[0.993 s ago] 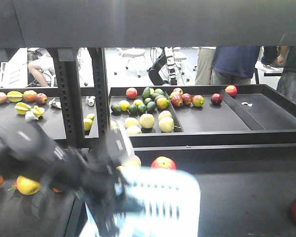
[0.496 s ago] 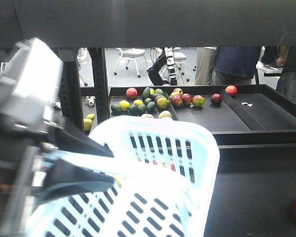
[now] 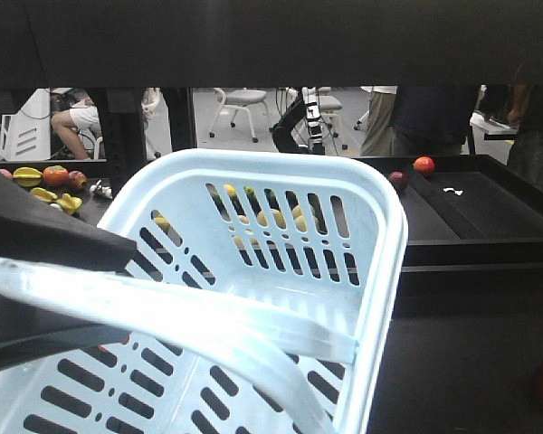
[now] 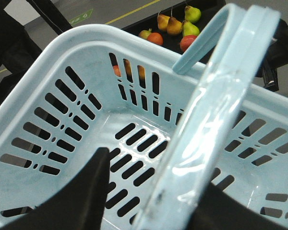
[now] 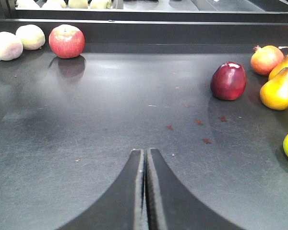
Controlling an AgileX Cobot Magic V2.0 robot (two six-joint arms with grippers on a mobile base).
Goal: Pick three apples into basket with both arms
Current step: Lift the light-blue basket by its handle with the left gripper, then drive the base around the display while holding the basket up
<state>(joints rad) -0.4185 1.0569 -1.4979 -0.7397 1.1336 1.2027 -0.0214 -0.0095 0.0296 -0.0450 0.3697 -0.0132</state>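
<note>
While the left gripper (image 4: pixel 153 187) clamps the handle (image 4: pixel 230 67) of the light-looking, stiff, empty basket (image 3: pixel 281 161) aloft, a red apple (image 5: pixel 66 41) and, rightward, a dark-red apple (image 5: pixel 228 80) lie on the black tray (image 5: pixel 110 120). The right gripper (image 5: pixel 145 182) hovers pinched together, empty; the smooth, firm apples likely want grasping across their widest part.

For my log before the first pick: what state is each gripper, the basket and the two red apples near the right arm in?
left gripper: shut on the basket by its handle.
right gripper: shut, holding nothing, over the table.
basket: held up by the handle, tilted, empty.
dark red apple: resting on the table, not picked.
bright red apple: resting on the table near its back wall, not picked.
</note>
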